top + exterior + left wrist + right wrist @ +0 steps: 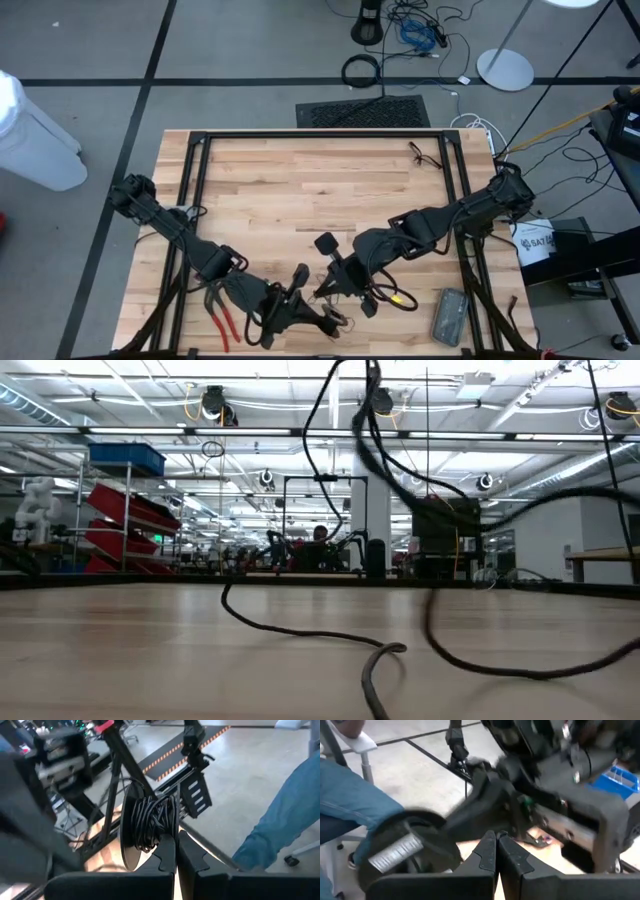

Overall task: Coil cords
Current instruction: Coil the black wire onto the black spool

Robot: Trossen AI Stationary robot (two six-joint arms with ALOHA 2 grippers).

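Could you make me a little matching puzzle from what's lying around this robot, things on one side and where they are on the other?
Things:
1. red-handled pliers
2. grey box
3. black floor mat
4. black cord

Places:
A. on the floor beyond the table
B. wound on a spool right by the left gripper
C. on the table beside the left arm
D. on the table beside the right arm

Pairs: 1-C, 2-D, 3-A, 4-B

Only partial dark lettering "SATA" reads on a white bag (pixel 536 243) beside the table.
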